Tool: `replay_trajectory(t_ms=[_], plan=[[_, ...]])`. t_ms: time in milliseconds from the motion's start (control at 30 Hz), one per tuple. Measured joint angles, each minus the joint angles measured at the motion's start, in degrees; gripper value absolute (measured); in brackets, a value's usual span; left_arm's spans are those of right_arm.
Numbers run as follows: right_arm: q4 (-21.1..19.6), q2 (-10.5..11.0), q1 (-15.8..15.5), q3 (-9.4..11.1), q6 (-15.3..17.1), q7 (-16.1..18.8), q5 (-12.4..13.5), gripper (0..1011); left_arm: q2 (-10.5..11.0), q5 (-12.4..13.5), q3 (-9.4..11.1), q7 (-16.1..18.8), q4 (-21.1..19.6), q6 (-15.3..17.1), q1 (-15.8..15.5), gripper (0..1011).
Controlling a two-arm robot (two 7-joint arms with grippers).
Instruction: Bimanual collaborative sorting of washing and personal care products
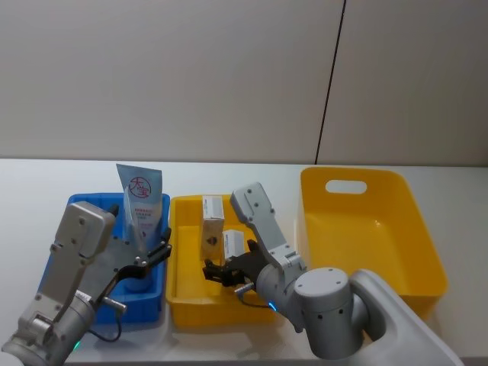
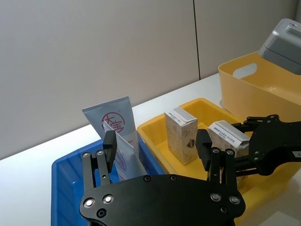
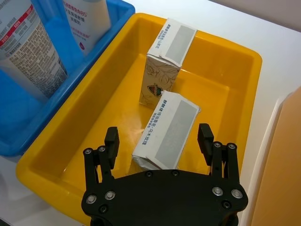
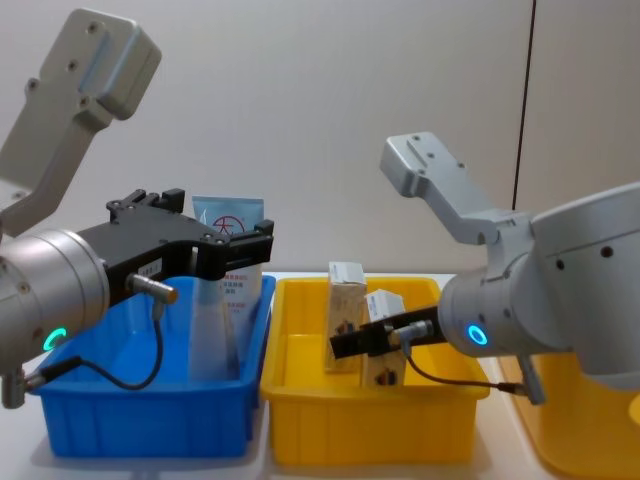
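Observation:
A pale blue tube with a red round logo (image 1: 139,191) stands upright in the blue tray (image 1: 145,309), with a translucent whitish soft pack (image 4: 212,335) in front of it. My left gripper (image 1: 149,255) hovers open just above that tray, close beside the tube and pack (image 2: 126,155), gripping nothing. Two small cream cartons stand in the yellow tray (image 1: 177,297): the far one (image 3: 164,61) free, the near one (image 3: 167,129) between the fingers of my right gripper (image 3: 158,140), which is open and straddles its top.
A large yellow handled basket (image 1: 366,229) stands to the right of the yellow tray, close to my right arm. The white table runs back to a pale wall. The two trays sit side by side near the front edge.

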Motion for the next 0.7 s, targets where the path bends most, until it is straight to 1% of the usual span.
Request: replay_trajectory(t_ms=[100, 233, 300, 367, 400, 433, 500, 567, 633, 700], plan=[[0.16, -0.09, 0.06, 0.03, -0.04, 0.04, -0.01, 982, 0.00, 0.00, 0.00, 0.00, 0.00, 0.00, 0.00, 1001], [0.43, -0.25, 0.14, 0.08, -0.11, 0.11, -0.04, 885, 0.00, 0.00, 0.00, 0.00, 0.00, 0.00, 0.00, 1001], [0.50, -0.28, 0.16, 0.08, -0.13, 0.13, -0.04, 857, 0.00, 0.00, 0.00, 0.00, 0.00, 0.00, 0.00, 1001], [0.58, -0.32, 0.18, 0.10, -0.14, 0.15, -0.05, 775, 0.00, 0.00, 0.00, 0.00, 0.00, 0.00, 0.00, 1001], [0.61, -0.34, 0.19, 0.10, -0.15, 0.15, -0.04, 757, 0.00, 0.00, 0.00, 0.00, 0.00, 0.00, 0.00, 1001], [0.66, -0.37, 0.20, 0.11, -0.16, 0.16, -0.05, 696, 0.00, 0.00, 0.00, 0.00, 0.00, 0.00, 0.00, 1001], [0.69, -0.40, 0.21, 0.13, -0.17, 0.17, -0.04, 663, 0.00, 0.00, 0.00, 0.00, 0.00, 0.00, 0.00, 1001], [0.74, -0.42, 0.22, 0.14, -0.19, 0.19, -0.04, 581, 0.00, 0.00, 0.00, 0.00, 0.00, 0.00, 0.00, 1001], [0.77, -0.43, 0.23, 0.16, -0.20, 0.20, -0.04, 541, 0.00, 0.00, 0.00, 0.00, 0.00, 0.00, 0.00, 1001], [0.82, -0.45, 0.24, 0.17, -0.21, 0.21, -0.05, 463, 0.00, 0.00, 0.00, 0.00, 0.00, 0.00, 0.00, 1001]])
